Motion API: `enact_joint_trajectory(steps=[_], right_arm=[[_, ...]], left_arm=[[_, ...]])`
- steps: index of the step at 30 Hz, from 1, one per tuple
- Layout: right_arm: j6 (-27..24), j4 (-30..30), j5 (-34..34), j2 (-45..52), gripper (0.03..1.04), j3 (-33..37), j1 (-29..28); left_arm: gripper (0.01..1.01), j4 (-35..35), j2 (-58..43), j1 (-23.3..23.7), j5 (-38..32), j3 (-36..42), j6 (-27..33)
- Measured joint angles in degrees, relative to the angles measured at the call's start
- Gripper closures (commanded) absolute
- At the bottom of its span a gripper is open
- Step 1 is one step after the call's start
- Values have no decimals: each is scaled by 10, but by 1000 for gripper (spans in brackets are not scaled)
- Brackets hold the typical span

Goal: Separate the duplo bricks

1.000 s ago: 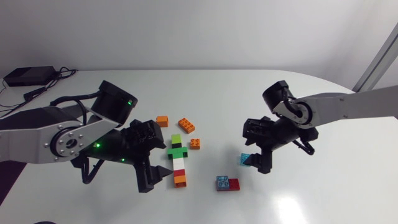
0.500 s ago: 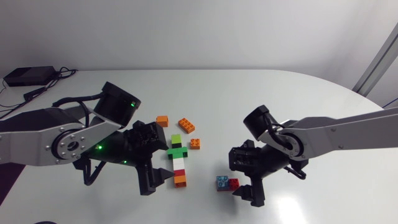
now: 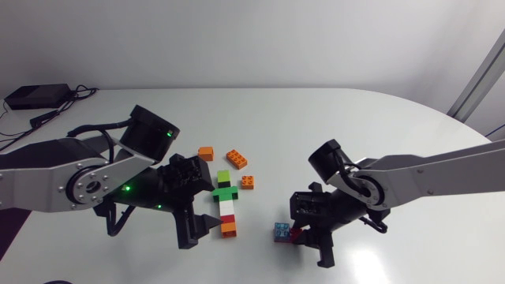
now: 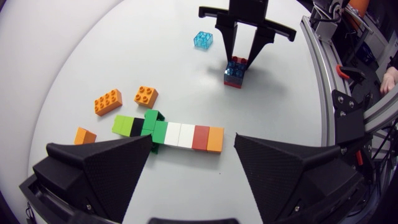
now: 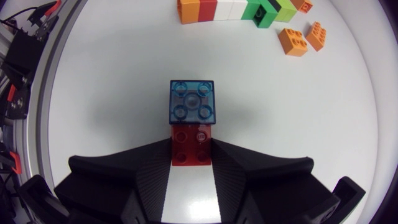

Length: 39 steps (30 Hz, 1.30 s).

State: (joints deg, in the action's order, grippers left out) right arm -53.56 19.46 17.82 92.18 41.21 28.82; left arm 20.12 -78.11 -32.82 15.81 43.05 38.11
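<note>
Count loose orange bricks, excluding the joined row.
3, all off the green end of the joined row: small orange plastic brick, longer orange brick, square orange brick.

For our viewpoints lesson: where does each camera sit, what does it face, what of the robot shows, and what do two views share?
Head view: fixed above the table, looking down; left arm, right arm, left pincer, right pincer show.
Left wrist view: on the left arm, facing over the brick row toward the right pincer; own open fingers show.
Right wrist view: on the right arm, looking down; own fingers grip the red brick joined to the blue brick.
Shared: both wrist views show the row and red-blue pair.
</note>
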Motion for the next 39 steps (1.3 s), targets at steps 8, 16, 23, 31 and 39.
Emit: enact_joint_trajectory(steps=[8,16,23,31,39], right_arm=[[14,57,17,-60,908,12,15],[61,84,30,-108,908,68,68],[78,89,33,-120,908,75,84],[88,89,34,-124,908,75,100],[93,89,35,-136,908,74,107]], left_arm=[[111,1,18,-11,16,0,0],[113,38,33,-26,99,4,0],[123,56,27,-52,115,35,0],[179,61,4,-76,127,59,0],[179,63,-25,-78,127,65,0]])
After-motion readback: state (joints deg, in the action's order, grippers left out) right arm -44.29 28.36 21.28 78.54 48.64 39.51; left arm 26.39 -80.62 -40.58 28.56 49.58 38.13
